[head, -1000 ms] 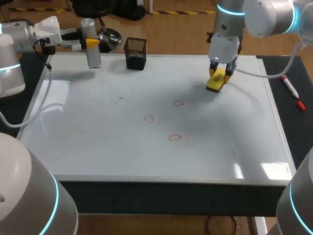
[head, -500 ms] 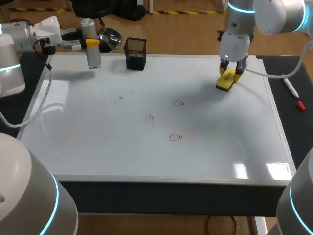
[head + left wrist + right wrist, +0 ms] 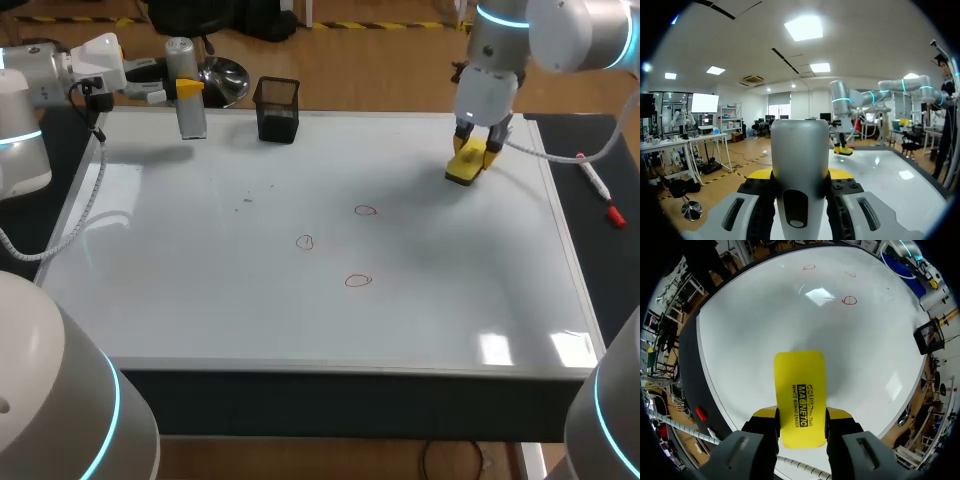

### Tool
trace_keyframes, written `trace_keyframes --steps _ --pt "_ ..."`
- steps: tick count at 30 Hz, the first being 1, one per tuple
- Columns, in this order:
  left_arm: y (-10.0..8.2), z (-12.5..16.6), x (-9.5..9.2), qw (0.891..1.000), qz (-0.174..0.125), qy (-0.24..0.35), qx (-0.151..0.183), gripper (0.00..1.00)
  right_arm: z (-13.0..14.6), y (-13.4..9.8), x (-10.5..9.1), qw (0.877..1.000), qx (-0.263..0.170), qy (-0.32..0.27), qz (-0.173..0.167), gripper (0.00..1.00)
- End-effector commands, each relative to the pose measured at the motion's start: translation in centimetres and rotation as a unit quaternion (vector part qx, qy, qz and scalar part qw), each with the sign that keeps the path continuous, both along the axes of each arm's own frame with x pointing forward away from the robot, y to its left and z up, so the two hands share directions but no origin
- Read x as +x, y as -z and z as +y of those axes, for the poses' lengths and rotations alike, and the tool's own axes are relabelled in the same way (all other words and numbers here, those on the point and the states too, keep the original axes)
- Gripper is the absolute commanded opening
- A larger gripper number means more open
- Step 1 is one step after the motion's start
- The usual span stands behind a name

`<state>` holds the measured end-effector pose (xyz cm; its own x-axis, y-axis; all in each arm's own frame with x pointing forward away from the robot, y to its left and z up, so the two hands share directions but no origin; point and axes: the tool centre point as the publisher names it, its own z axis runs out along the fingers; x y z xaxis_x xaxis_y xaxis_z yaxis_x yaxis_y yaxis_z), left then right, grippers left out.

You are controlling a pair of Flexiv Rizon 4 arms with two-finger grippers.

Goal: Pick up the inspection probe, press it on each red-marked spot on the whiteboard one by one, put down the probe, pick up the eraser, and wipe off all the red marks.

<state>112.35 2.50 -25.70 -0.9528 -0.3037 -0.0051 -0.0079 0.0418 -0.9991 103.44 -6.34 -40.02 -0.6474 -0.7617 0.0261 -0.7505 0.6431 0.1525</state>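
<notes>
1. The inspection probe [image 3: 187,105], a grey cylinder, is held upright by the left gripper [image 3: 188,88] at the far left corner of the whiteboard [image 3: 200,290].
2. In the left wrist view the probe [image 3: 799,160] is seen clamped from both sides between the yellow-tipped fingers [image 3: 760,174] of the left gripper [image 3: 799,176].
3. The yellow eraser [image 3: 464,167] is gripped by the right gripper [image 3: 472,150] near the far right corner of the whiteboard. Whether it touches the surface cannot be told.
4. In the right wrist view the eraser [image 3: 800,390] is seen pinched between the two fingers of the right gripper [image 3: 801,416], and it juts out ahead of them over the whiteboard [image 3: 765,330].
5. Three red marks [image 3: 358,281] are drawn near the middle of the whiteboard, well apart from both grippers.
6. A black cup [image 3: 277,108] stands at the far edge, just beside the probe.
7. A marker [image 3: 597,187] lies on the dark strip beside the whiteboard's right edge.
</notes>
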Motion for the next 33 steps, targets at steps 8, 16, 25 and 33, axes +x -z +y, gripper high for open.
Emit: trace_keyframes --steps 8,16,25,33 --pt "-0.10 -0.05 -0.10 1.000 -0.001 -0.002 0.000 0.00 0.66 -1.87 0.23 1.000 -0.015 -0.011 -0.007 0.00" --pt "-0.10 -0.05 -0.10 1.000 -0.001 -0.002 0.000 0.00 0.87 -1.75 0.26 1.000 -0.014 -0.007 -0.008 0.00" --pt "-0.10 -0.05 -0.10 1.000 -0.001 -0.002 0.000 0.00 0.88 -1.73 0.25 1.000 -0.012 -0.001 -0.010 0.00" --pt "-0.10 -0.05 -0.10 1.000 -0.001 -0.002 0.000 0.00 0.88 -1.73 0.25 1.000 -0.012 -0.001 -0.010 0.00"
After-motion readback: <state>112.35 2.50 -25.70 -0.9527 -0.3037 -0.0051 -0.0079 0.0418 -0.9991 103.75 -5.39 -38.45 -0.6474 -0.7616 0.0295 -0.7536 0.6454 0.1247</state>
